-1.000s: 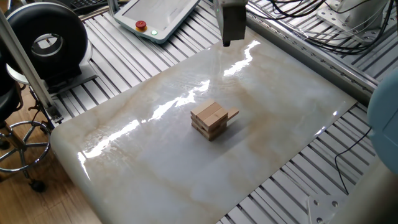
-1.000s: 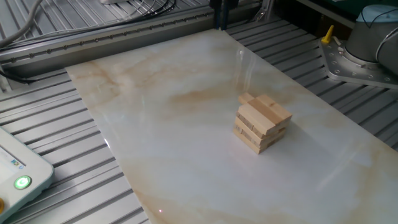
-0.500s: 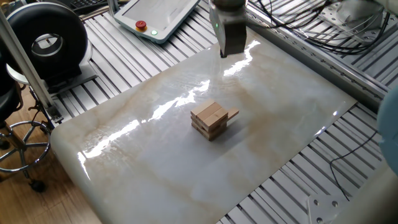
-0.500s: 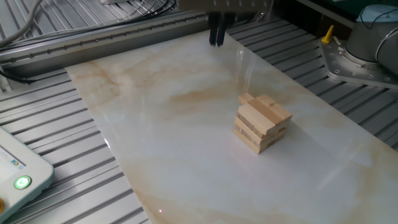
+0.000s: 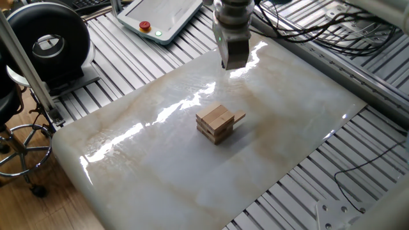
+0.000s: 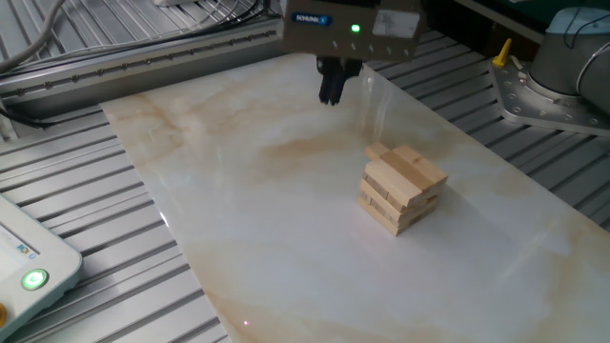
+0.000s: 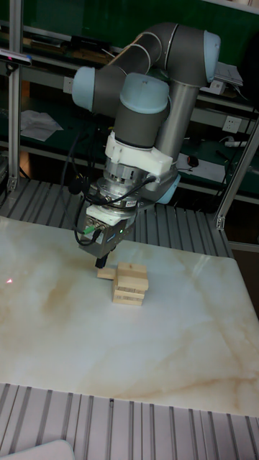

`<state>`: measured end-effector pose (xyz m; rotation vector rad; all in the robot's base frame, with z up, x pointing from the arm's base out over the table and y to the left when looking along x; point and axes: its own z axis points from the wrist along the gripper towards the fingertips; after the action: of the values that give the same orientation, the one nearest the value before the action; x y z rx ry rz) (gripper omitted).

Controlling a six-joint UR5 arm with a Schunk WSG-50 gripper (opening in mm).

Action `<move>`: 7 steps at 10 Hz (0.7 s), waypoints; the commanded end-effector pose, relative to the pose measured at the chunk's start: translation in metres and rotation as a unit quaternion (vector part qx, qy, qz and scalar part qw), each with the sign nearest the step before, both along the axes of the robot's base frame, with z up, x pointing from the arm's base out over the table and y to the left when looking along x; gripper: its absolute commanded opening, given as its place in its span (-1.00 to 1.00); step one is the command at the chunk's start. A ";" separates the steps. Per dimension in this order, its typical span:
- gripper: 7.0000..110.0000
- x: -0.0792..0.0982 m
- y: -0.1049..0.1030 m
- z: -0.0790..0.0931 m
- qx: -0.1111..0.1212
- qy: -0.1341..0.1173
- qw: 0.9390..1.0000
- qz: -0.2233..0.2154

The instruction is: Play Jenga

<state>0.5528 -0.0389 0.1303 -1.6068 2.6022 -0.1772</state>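
The Jenga tower [image 5: 216, 122] [image 6: 400, 188] [image 7: 129, 284] is a low stack of tan wooden blocks in crosswise layers on the marble slab [image 5: 160, 166]. One block [image 5: 238, 117] [image 6: 378, 151] [image 7: 106, 274] sticks out of a lower layer on one side. My gripper [image 5: 227, 64] [image 6: 331, 95] [image 7: 101, 263] hangs above the slab, apart from the tower on the side of the protruding block. Its dark fingers are pressed together and hold nothing. In the tall fixed view the fingertips sit just above the protruding block's end; whether they touch it is unclear.
A teach pendant [image 5: 163, 16] [image 6: 29, 267] with a red button lies on the slatted table beyond the slab. A black round device [image 5: 45, 41] and a stool [image 5: 13, 134] stand at the left. Cables [image 5: 307, 19] run along the far rail. The robot base [image 6: 572, 67] is at the right.
The gripper has come down from the frame's top edge, almost straight down above the slab. The tower and its protruding block have not moved.
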 end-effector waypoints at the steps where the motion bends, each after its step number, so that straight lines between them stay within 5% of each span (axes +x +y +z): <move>1: -1.00 0.010 0.009 -0.006 0.000 -0.032 0.998 0.051; 4: -1.00 0.012 0.012 -0.007 0.003 -0.037 0.994 0.106; 5: -0.71 0.010 0.014 -0.008 0.011 -0.039 0.993 0.109; 7: -0.71 0.009 0.014 -0.008 0.017 -0.038 0.993 0.110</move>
<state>0.5612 -0.0284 0.1219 -1.8051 2.3798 -0.1997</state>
